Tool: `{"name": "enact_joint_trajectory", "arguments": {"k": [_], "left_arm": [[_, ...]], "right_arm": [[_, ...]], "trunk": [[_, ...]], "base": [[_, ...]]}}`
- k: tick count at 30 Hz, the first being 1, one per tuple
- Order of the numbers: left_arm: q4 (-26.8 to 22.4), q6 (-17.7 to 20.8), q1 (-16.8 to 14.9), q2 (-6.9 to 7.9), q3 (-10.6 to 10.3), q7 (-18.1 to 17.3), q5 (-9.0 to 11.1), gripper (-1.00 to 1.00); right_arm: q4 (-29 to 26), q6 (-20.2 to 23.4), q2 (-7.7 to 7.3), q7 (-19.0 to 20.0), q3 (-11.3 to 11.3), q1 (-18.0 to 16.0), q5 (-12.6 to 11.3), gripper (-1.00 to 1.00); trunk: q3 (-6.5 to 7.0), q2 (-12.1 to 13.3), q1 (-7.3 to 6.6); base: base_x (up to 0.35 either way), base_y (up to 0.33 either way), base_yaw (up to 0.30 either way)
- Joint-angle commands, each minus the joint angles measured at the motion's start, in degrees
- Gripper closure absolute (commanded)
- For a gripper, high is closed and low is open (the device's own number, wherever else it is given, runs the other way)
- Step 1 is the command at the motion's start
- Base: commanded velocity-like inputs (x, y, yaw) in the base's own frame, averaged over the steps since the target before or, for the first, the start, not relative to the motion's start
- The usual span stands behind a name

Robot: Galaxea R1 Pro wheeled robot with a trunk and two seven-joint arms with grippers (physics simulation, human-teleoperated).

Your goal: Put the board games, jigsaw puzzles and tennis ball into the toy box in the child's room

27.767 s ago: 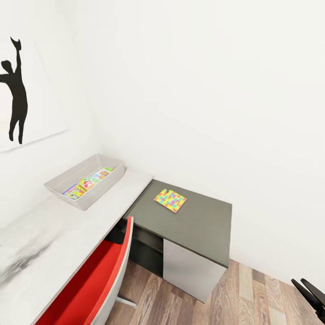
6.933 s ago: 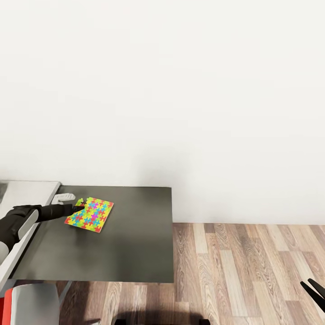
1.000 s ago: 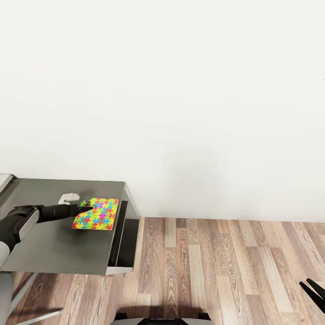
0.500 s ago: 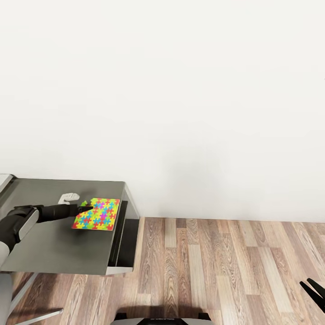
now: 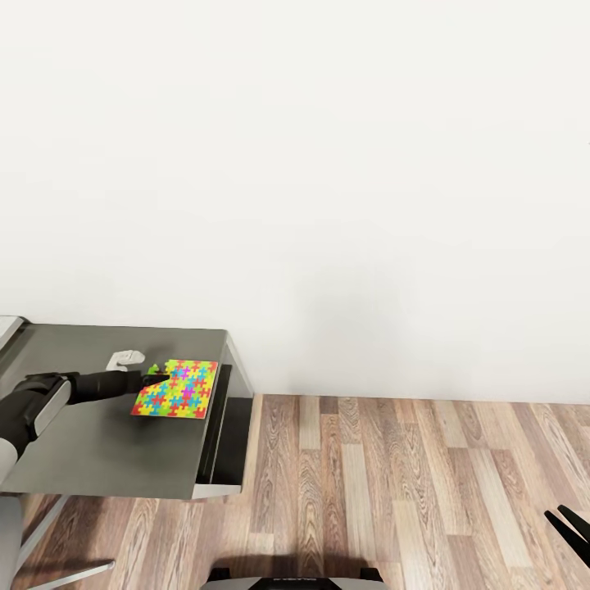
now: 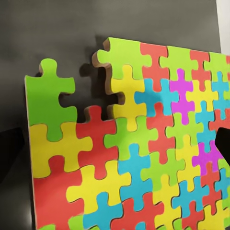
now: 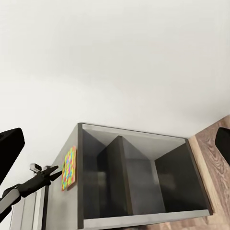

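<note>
One jigsaw puzzle [image 5: 176, 390], a thin mosaic slab, lies flat on the dark grey table [image 5: 90, 447] close to its right edge. My left gripper [image 5: 157, 378] reaches in from the left and is open at the puzzle's left edge. The left wrist view shows the puzzle [image 6: 139, 158] close up, with one dark fingertip [image 6: 223, 139] at its side. My right gripper [image 5: 569, 524] hangs open over the floor, low at the right. From the right wrist view I see the table [image 7: 139, 143], the puzzle [image 7: 69, 167] and the left gripper [image 7: 53, 173].
A white wall stands behind the table. Wood-plank floor [image 5: 393, 492] spreads to the right of it. The table's side has open dark compartments [image 7: 139, 182]. A small white part of my left arm shows above the table at the wrist.
Nothing has visibly moved in the last second. Since an earlier moment the head view has swung, and the puzzle now lies straighter and nearer the table's right edge.
</note>
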Motion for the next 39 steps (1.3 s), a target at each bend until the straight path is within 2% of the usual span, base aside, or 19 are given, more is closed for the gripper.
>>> {"name": "enact_joint_trajectory", "arguments": {"k": [1,13,17,21,39], "left_arm": [[0.0,0.4,0.0,0.08,-0.3,0.1,0.6,-1.0],[-0.1,0.4,0.0,0.13,-0.3,-0.4,0.9,-1.0],[-0.1,0.5,0.0,0.11,-0.5,-3.4,0.6,-1.0],[-0.1,0.5,0.0,0.1,-0.6,-4.4,0.6,-1.0],[-0.4,0.5,0.0,0.04,-0.6,-4.9,0.6,-1.0]], "right_arm": [[-0.1,0.5,-0.02,-0.1,0.0,0.0,-0.4,-1.0],[-0.1,0.5,-0.02,-0.1,0.0,0.0,-0.3,-1.0],[-0.1,0.4,0.0,-0.1,0.0,0.0,-0.3,-1.0],[-0.1,0.4,-0.02,-0.1,0.0,0.0,-0.3,-1.0],[-0.1,0.4,-0.02,-0.1,0.1,0.0,-0.3,-1.0]], "trunk": [[-0.08,-0.1,0.04],[-0.08,-0.1,0.04],[-0.08,-0.1,0.04],[-0.08,-0.1,0.04],[-0.08,-0.1,0.04]], "base": [[0.0,0.0,0.0],[0.0,0.0,0.0],[0.0,0.0,0.0],[0.0,0.0,0.0],[0.0,0.0,0.0]]}}
